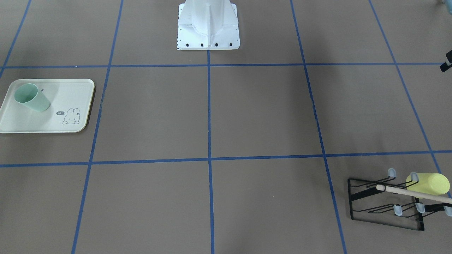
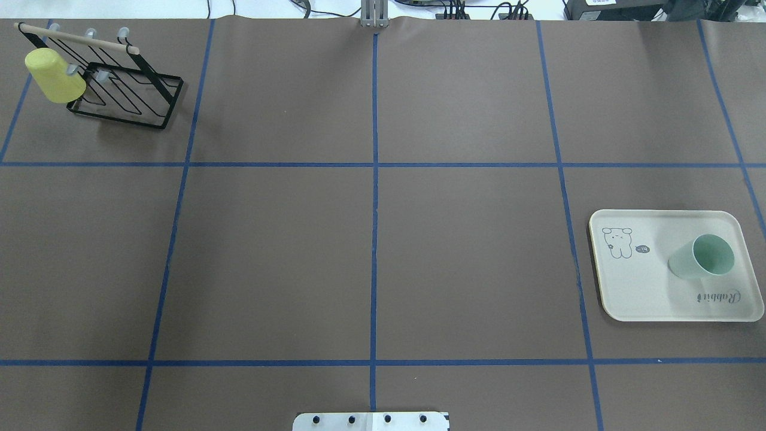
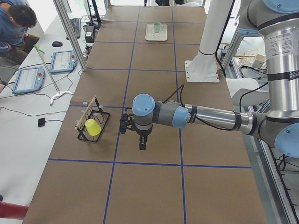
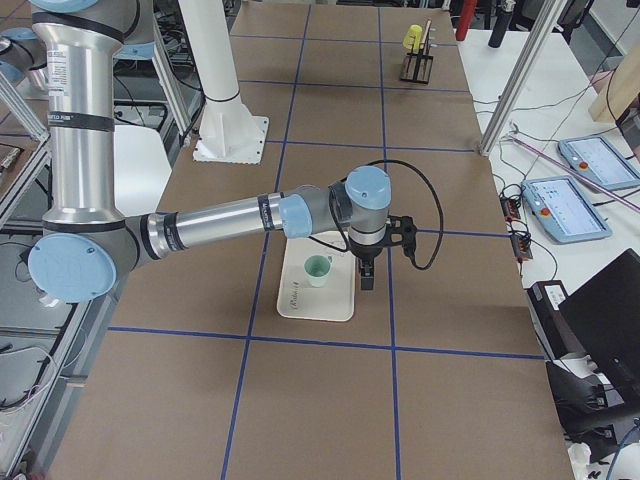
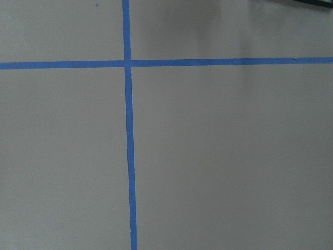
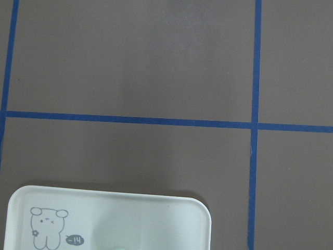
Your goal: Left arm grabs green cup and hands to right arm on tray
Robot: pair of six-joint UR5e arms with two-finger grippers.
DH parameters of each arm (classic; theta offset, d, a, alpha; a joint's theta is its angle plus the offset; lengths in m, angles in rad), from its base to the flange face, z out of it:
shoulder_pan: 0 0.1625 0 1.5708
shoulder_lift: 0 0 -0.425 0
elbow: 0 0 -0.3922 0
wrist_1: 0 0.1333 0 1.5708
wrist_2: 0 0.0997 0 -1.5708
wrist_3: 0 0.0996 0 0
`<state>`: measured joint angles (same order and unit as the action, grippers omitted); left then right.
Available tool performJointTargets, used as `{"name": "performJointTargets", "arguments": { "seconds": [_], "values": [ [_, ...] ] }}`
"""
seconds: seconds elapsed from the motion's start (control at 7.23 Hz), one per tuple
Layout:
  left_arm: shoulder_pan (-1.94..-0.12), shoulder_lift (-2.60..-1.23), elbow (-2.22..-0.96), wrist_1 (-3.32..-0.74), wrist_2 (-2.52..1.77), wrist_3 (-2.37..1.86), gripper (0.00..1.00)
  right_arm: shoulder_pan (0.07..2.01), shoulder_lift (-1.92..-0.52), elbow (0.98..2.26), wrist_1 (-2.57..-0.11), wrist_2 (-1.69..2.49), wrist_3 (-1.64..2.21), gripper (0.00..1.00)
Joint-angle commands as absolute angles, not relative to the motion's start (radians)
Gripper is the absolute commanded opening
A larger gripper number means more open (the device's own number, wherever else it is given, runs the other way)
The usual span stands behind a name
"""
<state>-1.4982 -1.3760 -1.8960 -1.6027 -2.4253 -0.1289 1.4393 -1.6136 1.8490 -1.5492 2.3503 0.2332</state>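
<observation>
The green cup [image 1: 31, 97] stands upright, mouth up, on the cream tray [image 1: 70, 91]. Both also show in the overhead view, the cup [image 2: 701, 257] on the tray's [image 2: 646, 287] right half. The right gripper [image 4: 366, 283] hangs above the table just past the tray's [image 4: 300, 302] edge, beside the cup [image 4: 317, 270] and apart from it. The left gripper [image 3: 142, 147] hangs above bare table a little way from the rack. Both grippers show only in the side views, and both are open. The right wrist view shows the tray's corner [image 6: 130, 219].
A black wire rack [image 2: 131, 102] holds a yellow-green cup [image 2: 54, 75] at the far left corner of the overhead view. The white robot pedestal [image 1: 208, 24] stands at the table's robot side. An operator [image 3: 16, 23] sits beside the table.
</observation>
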Motion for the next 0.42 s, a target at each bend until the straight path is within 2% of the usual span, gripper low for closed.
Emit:
{"name": "performJointTargets", "arguments": {
  "seconds": [0.0,0.28],
  "values": [
    [-1.502,-1.376,-1.923,-1.605,-2.425,-0.129,1.0,1.44,-1.612,1.85,-1.568,2.35,0.233,1.0],
    [-1.506,-1.376,-1.925,-1.605,-2.424,-0.129,1.0,1.44,-1.612,1.839,-1.574,2.352,0.233,1.0]
  ]
}}
